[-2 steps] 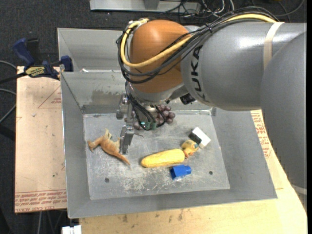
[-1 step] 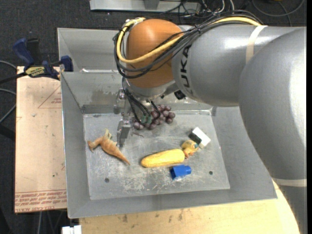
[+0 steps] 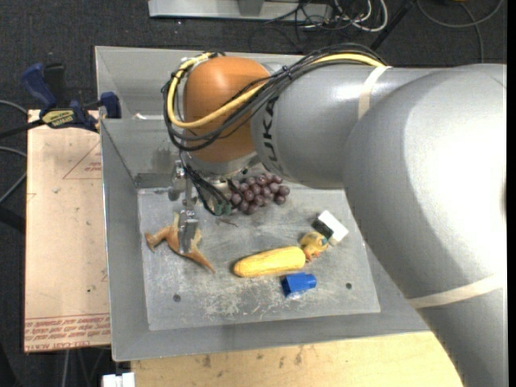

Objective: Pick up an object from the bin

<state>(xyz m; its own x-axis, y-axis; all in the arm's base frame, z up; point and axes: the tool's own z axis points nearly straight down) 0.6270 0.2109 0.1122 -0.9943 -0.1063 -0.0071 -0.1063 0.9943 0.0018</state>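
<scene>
We counted six loose things in the bin (image 3: 242, 313), one of each kind: an orange-tan toy (image 3: 164, 238) with thin limbs near the left side of the floor, a bunch of dark purple grapes (image 3: 260, 190) toward the back, a yellow corn cob lying lengthwise in the middle, a small blue block (image 3: 298, 284) just in front of the corn cob's right end, a white block (image 3: 332, 226) to the right, and a small yellow-and-black piece (image 3: 313, 246) between the white block and the corn cob's right tip. Whether that piece touched either neighbour we could not make out. The pincer (image 3: 189, 236) pointed straight down onto the middle of the orange-tan toy, whose limbs stuck out to the left and to the lower right of it; it seemed to meet the toy, but we could not tell whether the pincer was spread or pressed together, nor whether it pinched anything. Above it sat the arm's round orange cover (image 3: 222, 103), wrapped by black and yellow cables (image 3: 242, 101), and the thick grey arm (image 3: 387, 135) came in from the right, over the bin's right wall. The bin's floor was scuffed grey metal with sloping walls, and around it we saw a dark floor (image 3: 48, 22).
</scene>
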